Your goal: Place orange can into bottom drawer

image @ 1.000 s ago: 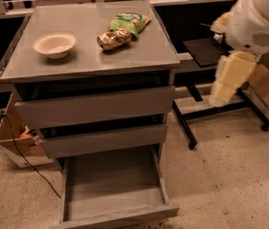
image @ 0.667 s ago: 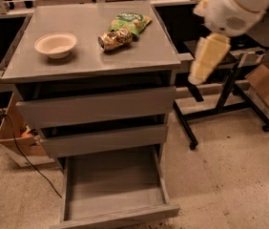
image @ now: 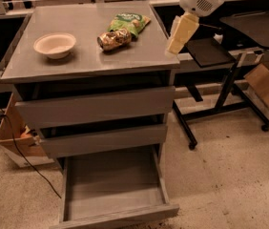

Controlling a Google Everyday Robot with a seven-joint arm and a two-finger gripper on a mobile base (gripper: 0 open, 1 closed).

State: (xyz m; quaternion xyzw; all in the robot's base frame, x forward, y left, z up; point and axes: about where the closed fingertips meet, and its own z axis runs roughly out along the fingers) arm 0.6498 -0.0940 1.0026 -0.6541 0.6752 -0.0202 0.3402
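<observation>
Approaching for the pick, by my reading; nothing is grasped yet.

- Gripper (image: 174,46): cream-coloured, hanging from the white arm above the right-hand edge of the cabinet top (image: 77,63), at 3 o'clock from the can and clear of it. Whether its fingers are apart or together, I cannot tell from where I stand. It carries nothing.
- Orange can (image: 114,38): lying on its side on the cabinet top, right of centre, well apart from the gripper.
- Green snack bag (image: 130,22): at 1 o'clock from the can, up against it.
- Bowl (image: 55,45): at 9 o'clock from the can, standing apart.
- Bottom drawer (image: 110,187): pulled out, at 6 o'clock below the can, nothing in it.
- Two upper drawers (image: 96,107): partly open.

Next move, as I judge it: travel toward 9 o'clock, descend over the can, and close across its round body without catching the bag. A can on its side may roll when nudged, so a square, centred grip matters. Then carry it to 6 o'clock and lower it into the drawer.
</observation>
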